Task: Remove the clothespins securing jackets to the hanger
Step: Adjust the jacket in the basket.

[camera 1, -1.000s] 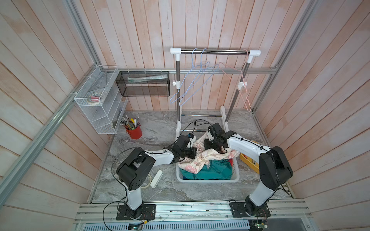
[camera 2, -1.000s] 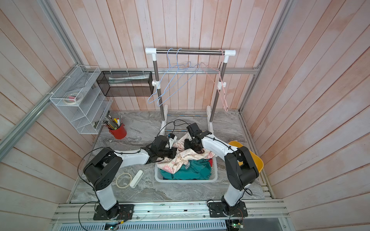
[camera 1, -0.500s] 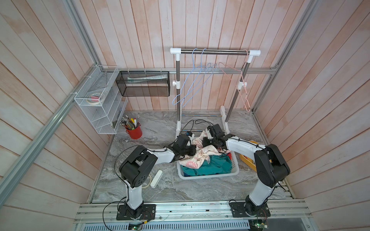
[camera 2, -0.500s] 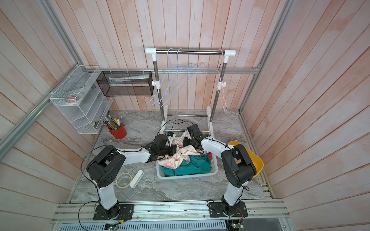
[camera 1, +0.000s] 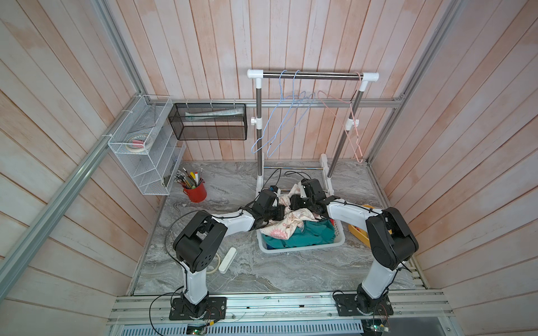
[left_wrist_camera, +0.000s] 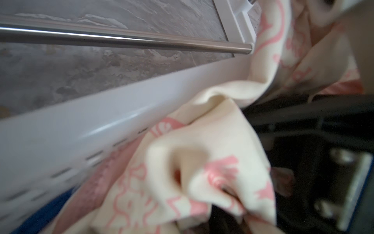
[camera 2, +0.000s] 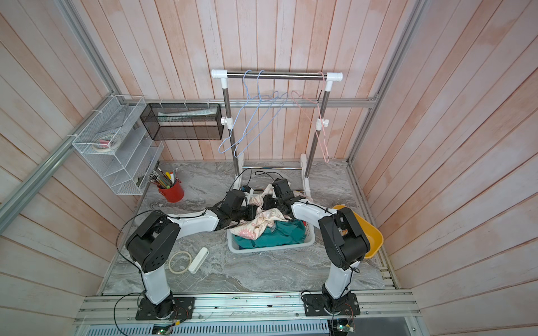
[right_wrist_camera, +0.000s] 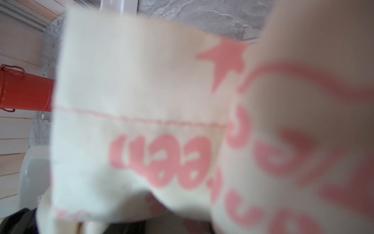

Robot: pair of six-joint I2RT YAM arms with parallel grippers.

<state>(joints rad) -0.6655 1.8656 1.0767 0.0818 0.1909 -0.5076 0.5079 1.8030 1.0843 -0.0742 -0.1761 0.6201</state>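
The cream jacket [camera 1: 291, 222] is heaped at the basket's [camera 1: 305, 247] far rim. The left gripper [camera 1: 279, 213] and right gripper [camera 1: 294, 202] are set against it — whether either is open or closed cannot be told.

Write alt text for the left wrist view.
A cream jacket with pink print spills over the white rim of a basket, close up and partly blurred. Beyond the basket lie a grey marbled table and a steel rail.
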